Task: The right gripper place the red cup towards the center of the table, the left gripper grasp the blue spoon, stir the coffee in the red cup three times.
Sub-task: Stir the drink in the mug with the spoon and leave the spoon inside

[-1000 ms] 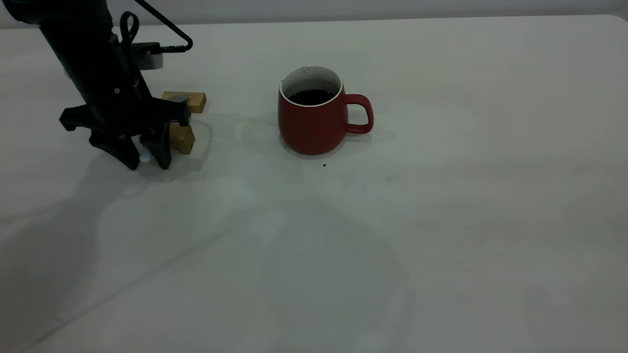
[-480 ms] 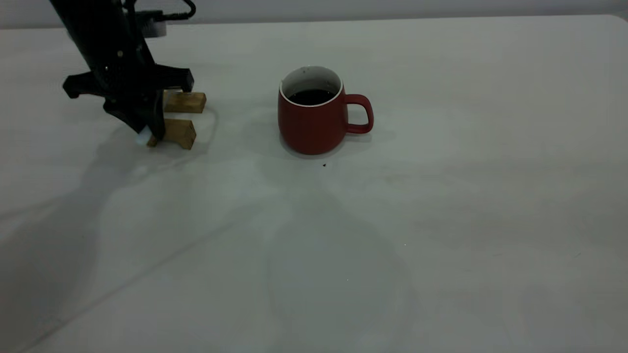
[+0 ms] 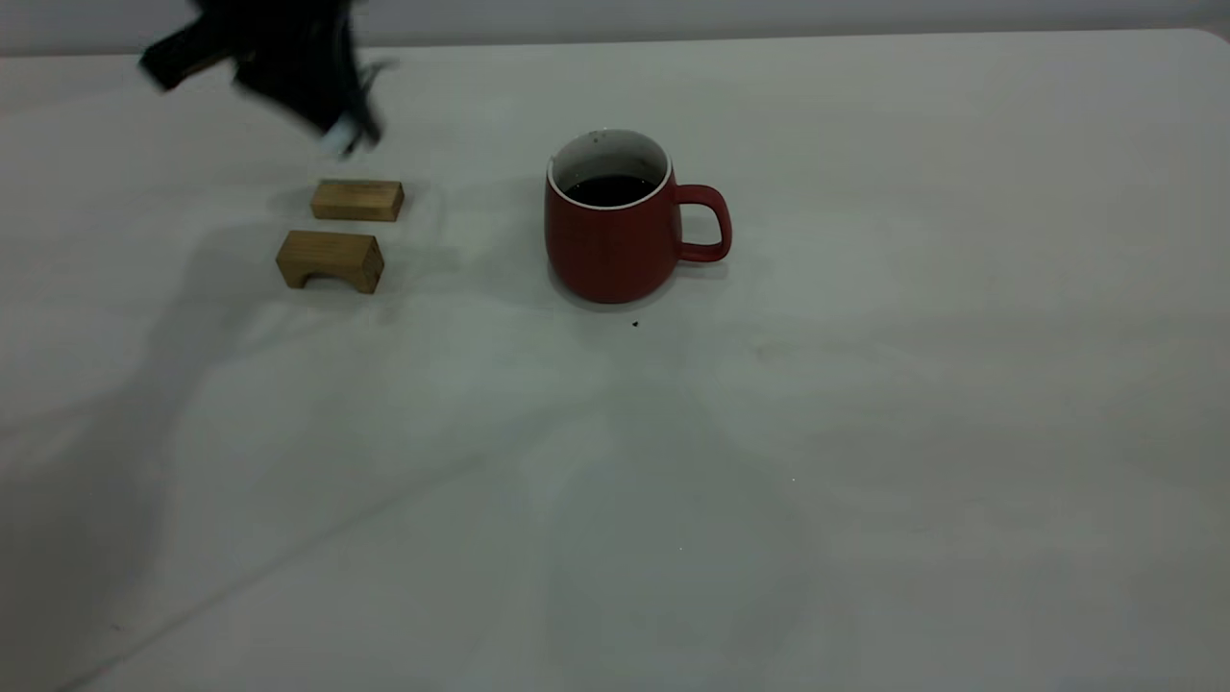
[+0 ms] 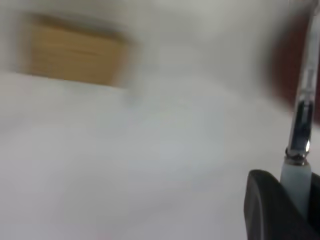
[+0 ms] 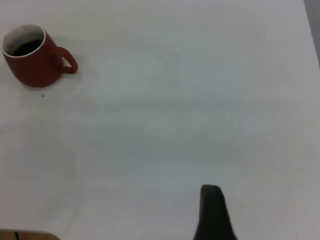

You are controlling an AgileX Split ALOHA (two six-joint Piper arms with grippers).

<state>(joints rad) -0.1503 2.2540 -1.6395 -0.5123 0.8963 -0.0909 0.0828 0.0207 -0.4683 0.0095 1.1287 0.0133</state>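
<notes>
My left tool [image 3: 348, 135] is up above the blocks [image 3: 332, 258], clamped on the spoon [image 4: 300, 150]; cup [image 3: 607, 231] sits mid-desk [image 3: 865, 384]. Right tool's state: can't tell.

My left gripper [image 3: 336, 120] is a dark smear cut off by the exterior view's top edge, so I cannot read its jaws there. On my left wrist view the blue spoon [image 4: 300, 150] runs off the frame, its bowl unseen, and a wooden block [image 4: 72, 55] is blurred. Only one finger [image 5: 214, 215] of my right gripper shows.
</notes>
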